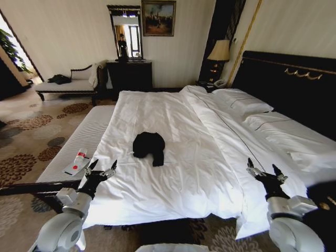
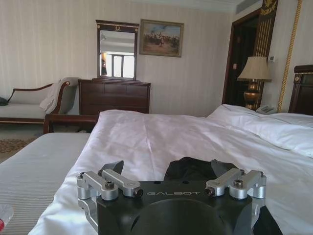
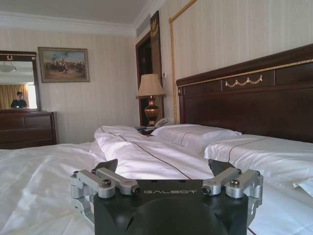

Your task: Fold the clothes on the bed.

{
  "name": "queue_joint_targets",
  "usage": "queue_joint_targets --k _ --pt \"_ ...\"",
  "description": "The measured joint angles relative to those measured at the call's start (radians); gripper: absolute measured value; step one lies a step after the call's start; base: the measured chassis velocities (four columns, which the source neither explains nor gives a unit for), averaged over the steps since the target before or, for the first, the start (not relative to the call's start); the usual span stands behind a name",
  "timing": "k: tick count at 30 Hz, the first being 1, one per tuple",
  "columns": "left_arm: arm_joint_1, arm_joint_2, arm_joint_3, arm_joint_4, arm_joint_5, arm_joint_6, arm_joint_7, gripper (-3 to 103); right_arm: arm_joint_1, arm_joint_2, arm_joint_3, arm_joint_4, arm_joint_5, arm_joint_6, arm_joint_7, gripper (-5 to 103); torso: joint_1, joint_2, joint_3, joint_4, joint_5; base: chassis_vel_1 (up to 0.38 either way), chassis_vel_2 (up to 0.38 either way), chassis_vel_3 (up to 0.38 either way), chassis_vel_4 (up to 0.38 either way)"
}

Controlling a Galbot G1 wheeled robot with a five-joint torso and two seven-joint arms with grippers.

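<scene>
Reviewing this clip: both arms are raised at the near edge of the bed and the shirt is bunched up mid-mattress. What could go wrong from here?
1. The black T-shirt lies crumpled, so a pinch may catch several layers instead of an edge.
2. It rests on the loose white duvet; the left end effector or right end effector, both open, might grab the bedding too.
3. It lies well in from the bed's near edge, so reaching it may be a stretch.

One black T-shirt (image 1: 149,146) lies on one bed (image 1: 173,178). Two pillows show at the headboard: one (image 1: 242,99) nearer the lamp, one (image 1: 286,126) beside it. There are two grippers, left (image 1: 103,168) and right (image 1: 264,170), each with two fingers spread apart. One lamp (image 1: 219,52), one mirror (image 1: 126,32), one painting (image 1: 158,18), one dresser (image 1: 129,75), one chaise (image 1: 71,83) and one bench (image 1: 79,142) complete the count.
</scene>
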Motion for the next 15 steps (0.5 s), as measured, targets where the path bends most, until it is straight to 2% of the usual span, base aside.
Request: queue_joint_targets --k 15 --pt "0.003 -0.002 -0.004 -0.002 -0.001 0.001 -0.003 100 0.000 0.001 -0.008 -0.008 -0.015 0.001 -0.004 100 0.000 0.000 0.000 0.0001 0.0000 -0.086 0.074 0.077 -0.085"
